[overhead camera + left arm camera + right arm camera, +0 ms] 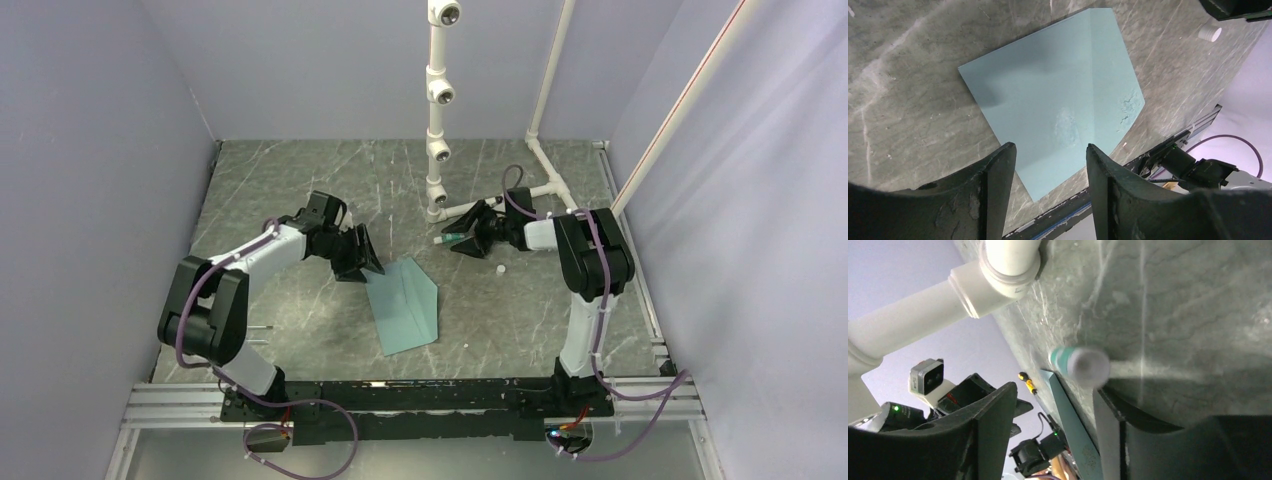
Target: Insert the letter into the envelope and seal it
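Note:
The teal envelope (405,300) lies flat on the marble table, mid-table. In the left wrist view it (1058,90) has a crease down its right part and glue smears near its right edge. The letter is not in view. My left gripper (362,262) hovers at the envelope's far left corner, and its fingers stand open and empty (1050,147). My right gripper (462,240) is at the back, open (1055,390). A teal-and-white glue stick (1080,364) lies at its fingertips, close to one finger. I see no grip on it. It also shows from above (450,238).
A white cap (500,268) lies on the table just right of the envelope and shows in the left wrist view (1209,33). A white PVC pipe stand (438,110) rises at the back, its foot (998,270) close to my right gripper. Walls enclose three sides.

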`<move>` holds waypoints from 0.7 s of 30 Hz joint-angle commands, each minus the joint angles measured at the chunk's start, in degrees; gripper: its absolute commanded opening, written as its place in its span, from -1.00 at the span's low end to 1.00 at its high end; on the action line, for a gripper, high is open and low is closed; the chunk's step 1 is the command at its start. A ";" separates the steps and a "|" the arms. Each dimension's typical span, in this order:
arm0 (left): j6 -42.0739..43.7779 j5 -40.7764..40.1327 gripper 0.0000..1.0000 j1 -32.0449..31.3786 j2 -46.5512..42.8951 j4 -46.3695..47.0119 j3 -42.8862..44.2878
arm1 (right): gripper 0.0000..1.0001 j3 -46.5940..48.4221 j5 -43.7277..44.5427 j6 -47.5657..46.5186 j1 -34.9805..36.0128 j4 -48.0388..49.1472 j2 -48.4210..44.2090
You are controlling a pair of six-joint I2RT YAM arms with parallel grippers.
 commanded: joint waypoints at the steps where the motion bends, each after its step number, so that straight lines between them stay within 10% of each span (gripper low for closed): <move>1: 1.51 2.11 0.16 0.24 1.84 1.74 2.27 | 0.25 2.12 5.76 -8.34 -0.23 -11.47 -5.26; 12: 0.86 -0.75 -0.11 0.15 4.08 3.98 -0.38 | -0.51 -7.76 10.35 -14.15 2.86 -16.87 -17.77; 21: -4.47 -2.68 -0.43 -1.73 6.43 9.53 -4.01 | -0.76 -12.02 9.61 -10.47 10.93 -11.42 -16.87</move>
